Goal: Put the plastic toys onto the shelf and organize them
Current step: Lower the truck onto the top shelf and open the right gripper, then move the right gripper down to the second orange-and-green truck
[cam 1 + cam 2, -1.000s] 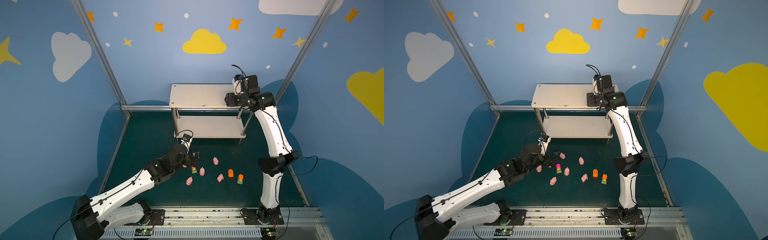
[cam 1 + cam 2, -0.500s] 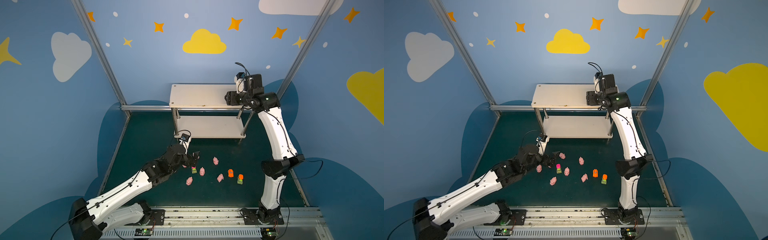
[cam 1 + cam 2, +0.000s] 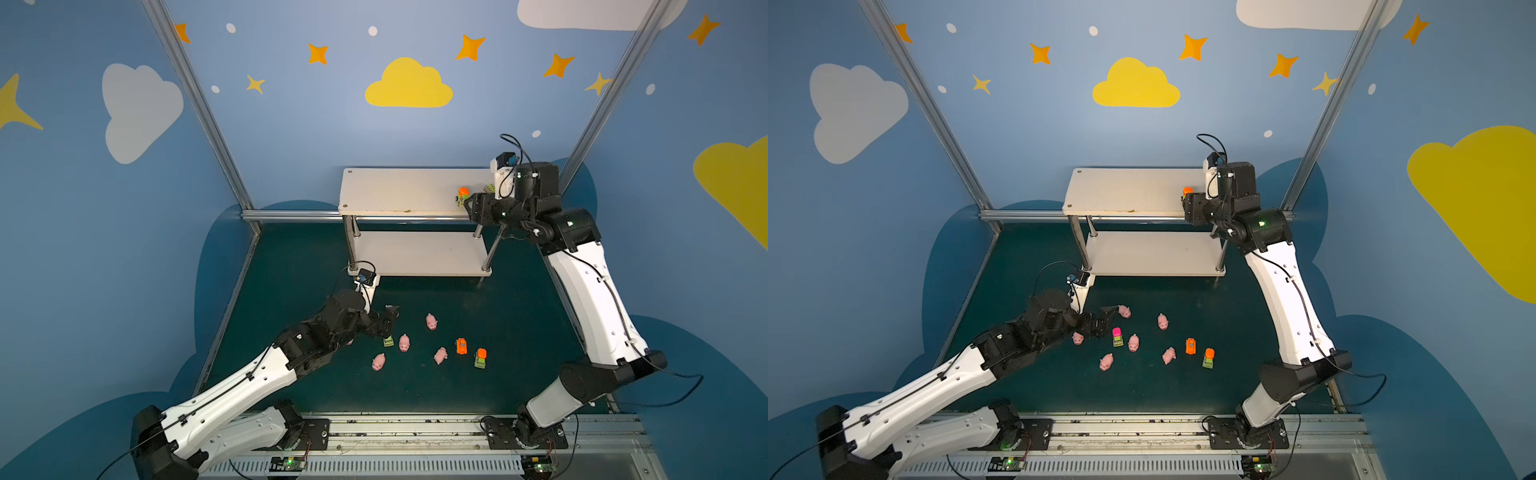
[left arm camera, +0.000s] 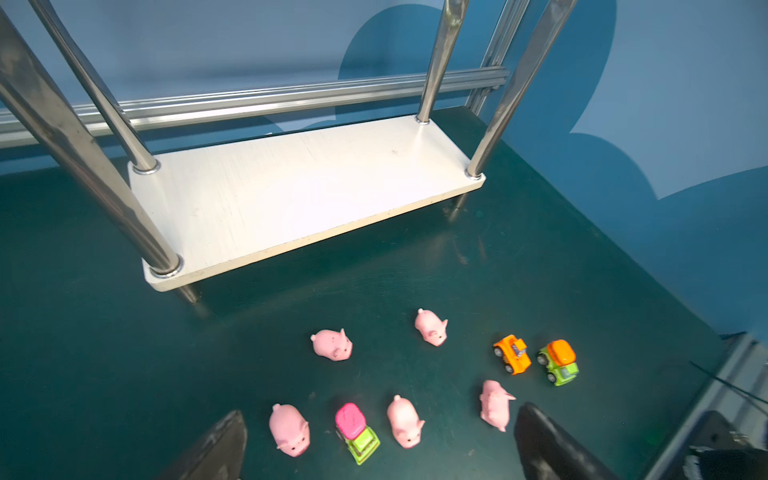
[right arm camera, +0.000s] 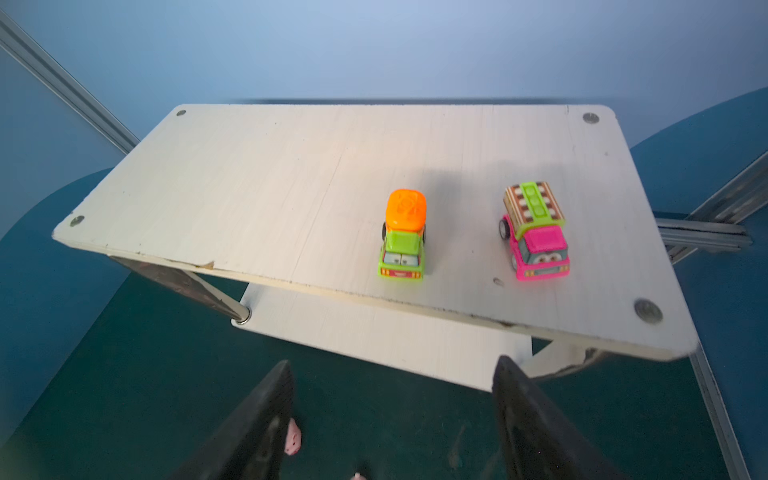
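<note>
Lower centre-left in a top view, the left gripper (image 3: 1106, 322) hangs wide open, empty, over pink pigs (image 3: 1133, 343) and a pink-topped green truck (image 3: 1117, 336) on the green mat (image 3: 1142, 395). Rightward sit an orange car (image 3: 1190, 346) and an orange-topped green truck (image 3: 1209, 358). Upper centre, the shelf (image 3: 1125, 191) carries an orange-domed truck (image 5: 402, 235) and a pink truck (image 5: 538, 237) on its top board; the right gripper (image 5: 392, 370), jaws parted, empty, hovers just off its front edge.

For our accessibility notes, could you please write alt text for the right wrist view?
A green truck with an orange back and a pink truck stand side by side on top of the shelf. The right gripper is open and empty.
</note>
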Available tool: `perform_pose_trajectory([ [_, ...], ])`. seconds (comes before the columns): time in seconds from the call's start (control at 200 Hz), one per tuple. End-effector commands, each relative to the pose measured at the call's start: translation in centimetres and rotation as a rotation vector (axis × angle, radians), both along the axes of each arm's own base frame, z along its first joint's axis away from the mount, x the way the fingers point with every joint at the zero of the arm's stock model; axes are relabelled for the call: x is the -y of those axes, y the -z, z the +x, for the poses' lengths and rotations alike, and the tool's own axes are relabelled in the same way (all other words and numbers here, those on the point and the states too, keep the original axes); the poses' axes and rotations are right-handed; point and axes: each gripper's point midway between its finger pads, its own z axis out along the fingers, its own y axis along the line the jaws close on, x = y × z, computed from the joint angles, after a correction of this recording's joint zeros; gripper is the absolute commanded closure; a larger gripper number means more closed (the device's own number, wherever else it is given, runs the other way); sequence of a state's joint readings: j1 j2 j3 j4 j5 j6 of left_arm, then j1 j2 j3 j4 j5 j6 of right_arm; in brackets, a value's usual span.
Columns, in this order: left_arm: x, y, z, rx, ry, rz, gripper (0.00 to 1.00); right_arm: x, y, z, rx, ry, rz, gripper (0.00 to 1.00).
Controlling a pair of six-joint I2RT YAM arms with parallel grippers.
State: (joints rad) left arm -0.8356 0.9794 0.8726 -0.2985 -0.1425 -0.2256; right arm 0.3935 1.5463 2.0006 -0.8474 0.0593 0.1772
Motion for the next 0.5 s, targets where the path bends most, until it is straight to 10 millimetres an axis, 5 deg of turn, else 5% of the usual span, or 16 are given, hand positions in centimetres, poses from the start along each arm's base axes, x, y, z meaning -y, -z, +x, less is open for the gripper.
perform_pose_trajectory([
  [0.0,0.2,-1.5,-0.9,-0.012,0.001,-0.072,0.0,0.4,0.3,-2.3,0.001,0.008,0.021,0.26],
  [0.17,0.3,-1.2,-2.5,-0.025,0.001,-0.137,0.0,2.3,5.1,-7.3,-0.071,0.051,0.019,0.26],
  [0.496,1.2,3.3,-6.3,-0.079,0.035,-0.182,0.0,3.6,20.6,-16.5,-0.325,0.094,0.043,0.27],
])
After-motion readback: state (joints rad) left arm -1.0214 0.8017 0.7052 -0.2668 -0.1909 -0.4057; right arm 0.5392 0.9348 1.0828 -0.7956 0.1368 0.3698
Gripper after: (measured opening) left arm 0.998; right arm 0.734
